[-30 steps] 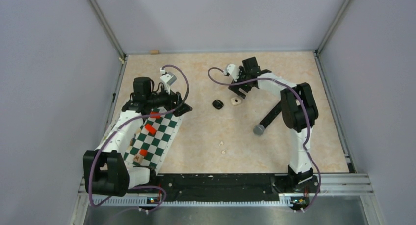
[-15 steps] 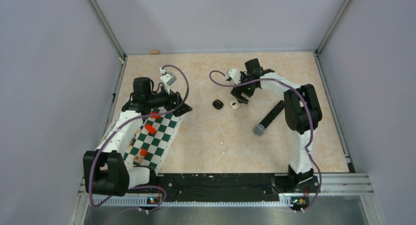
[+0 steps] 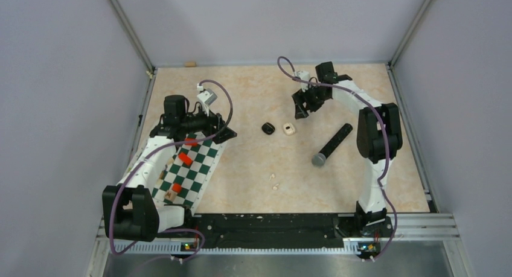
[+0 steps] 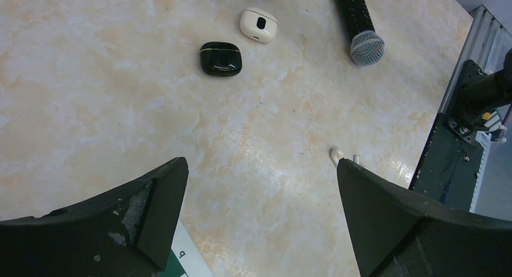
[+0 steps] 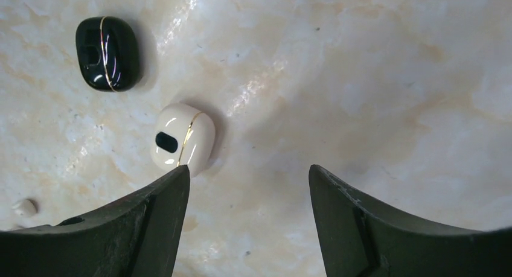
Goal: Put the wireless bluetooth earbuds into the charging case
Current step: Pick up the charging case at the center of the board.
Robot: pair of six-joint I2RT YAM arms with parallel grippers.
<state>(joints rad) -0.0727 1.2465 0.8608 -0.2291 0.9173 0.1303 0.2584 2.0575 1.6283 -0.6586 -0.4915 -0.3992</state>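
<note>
Two charging cases lie shut on the beige table: a black one (image 3: 268, 128) (image 5: 107, 54) (image 4: 220, 58) and a white one (image 3: 290, 129) (image 5: 183, 139) (image 4: 258, 25). Two tiny white earbuds (image 3: 274, 181) (image 4: 336, 156) lie nearer the arm bases; one earbud (image 5: 25, 207) shows at the right wrist view's left edge. My right gripper (image 3: 299, 110) (image 5: 249, 171) hovers open just beyond and right of the white case, nothing between its fingers. My left gripper (image 3: 218, 132) (image 4: 258, 168) stands wide open by the chessboard, left of the black case.
A black microphone (image 3: 331, 144) (image 4: 362, 29) lies diagonally right of the cases. A green and white chessboard (image 3: 202, 168) with red pieces sits under the left arm. A small tan object (image 3: 190, 64) rests at the far edge. Metal frame rails bound the table.
My right gripper has lifted off the white case and drawn back toward the far right, its jaws narrowing a little. The white case stays on the table. The left arm has not moved.
</note>
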